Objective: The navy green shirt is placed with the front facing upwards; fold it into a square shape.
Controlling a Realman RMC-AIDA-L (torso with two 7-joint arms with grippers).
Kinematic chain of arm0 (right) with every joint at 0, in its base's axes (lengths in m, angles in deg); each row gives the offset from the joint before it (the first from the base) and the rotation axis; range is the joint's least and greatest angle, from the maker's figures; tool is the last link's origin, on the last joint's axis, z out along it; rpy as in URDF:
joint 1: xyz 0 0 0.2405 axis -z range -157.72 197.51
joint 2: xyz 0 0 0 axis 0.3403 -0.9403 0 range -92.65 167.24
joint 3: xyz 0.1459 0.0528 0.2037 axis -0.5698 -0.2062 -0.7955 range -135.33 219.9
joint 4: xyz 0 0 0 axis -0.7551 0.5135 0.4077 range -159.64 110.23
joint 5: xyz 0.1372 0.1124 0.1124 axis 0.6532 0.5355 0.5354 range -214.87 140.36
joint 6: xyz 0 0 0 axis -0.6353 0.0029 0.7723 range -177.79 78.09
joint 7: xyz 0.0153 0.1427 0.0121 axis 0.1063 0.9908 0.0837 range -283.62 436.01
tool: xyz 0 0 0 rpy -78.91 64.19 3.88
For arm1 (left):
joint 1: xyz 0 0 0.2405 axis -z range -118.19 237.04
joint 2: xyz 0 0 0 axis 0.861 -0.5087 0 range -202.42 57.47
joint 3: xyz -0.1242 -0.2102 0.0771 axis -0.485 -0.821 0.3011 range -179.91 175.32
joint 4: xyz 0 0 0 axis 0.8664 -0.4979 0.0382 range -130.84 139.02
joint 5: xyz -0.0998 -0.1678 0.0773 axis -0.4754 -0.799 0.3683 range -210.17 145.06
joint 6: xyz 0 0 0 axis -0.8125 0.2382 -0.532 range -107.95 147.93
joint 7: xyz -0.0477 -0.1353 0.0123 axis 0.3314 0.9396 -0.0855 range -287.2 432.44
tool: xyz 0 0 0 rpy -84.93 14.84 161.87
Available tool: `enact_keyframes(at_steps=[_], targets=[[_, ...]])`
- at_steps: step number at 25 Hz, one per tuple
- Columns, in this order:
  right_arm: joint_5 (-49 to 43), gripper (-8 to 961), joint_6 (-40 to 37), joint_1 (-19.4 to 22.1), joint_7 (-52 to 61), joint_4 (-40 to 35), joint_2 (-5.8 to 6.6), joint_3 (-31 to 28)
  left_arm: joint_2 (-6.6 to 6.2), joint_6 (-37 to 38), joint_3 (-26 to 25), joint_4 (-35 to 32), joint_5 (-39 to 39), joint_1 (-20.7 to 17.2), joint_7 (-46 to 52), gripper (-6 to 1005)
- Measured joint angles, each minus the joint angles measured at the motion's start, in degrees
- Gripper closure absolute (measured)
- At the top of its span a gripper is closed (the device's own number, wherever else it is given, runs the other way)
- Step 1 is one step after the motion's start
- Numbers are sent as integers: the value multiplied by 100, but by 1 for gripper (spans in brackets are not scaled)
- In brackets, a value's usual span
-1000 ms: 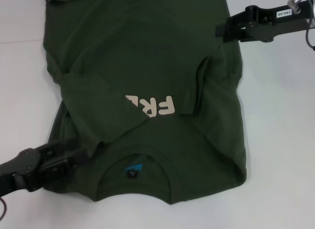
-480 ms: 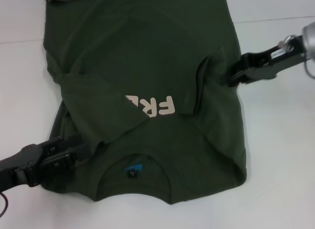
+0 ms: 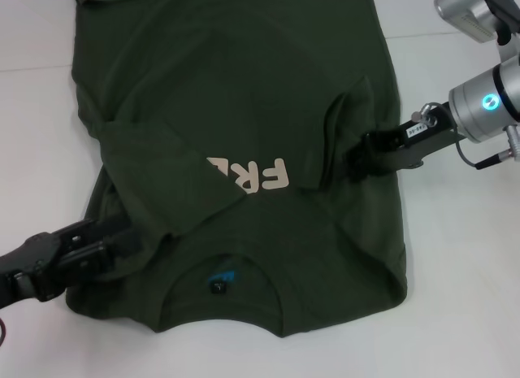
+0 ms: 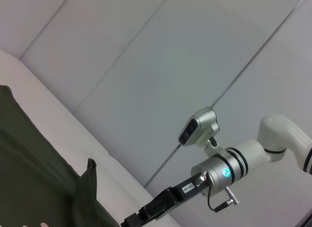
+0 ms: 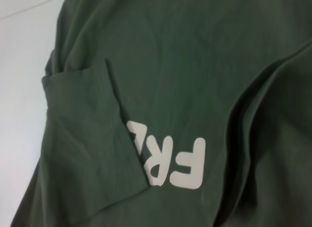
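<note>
Right gripper [image 3: 359,162] has dropped from 1 o'clock to the shirt's 3 o'clock edge.
Navy green shirt [image 3: 244,85] lies flat mid-desk [image 3: 463,297], sleeves folded in; left gripper [image 3: 122,236] at 8 o'clock shoulder, probably for folding; jaws' state: cannot tell.

The navy green shirt [image 3: 244,110] lay flat on the bench [image 3: 455,297], collar nearest the robot. The left gripper [image 3: 122,236] sat at its left shoulder, the right gripper [image 3: 361,158] at its right edge; both sleeves lay folded inward between them.
</note>
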Motion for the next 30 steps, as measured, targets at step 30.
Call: enact_keyframes(at_steps=[30], targets=[[906,617,2268,-106,-594,342,-725,151,-17,-108,-162,-3,-17,-67,-60,250]])
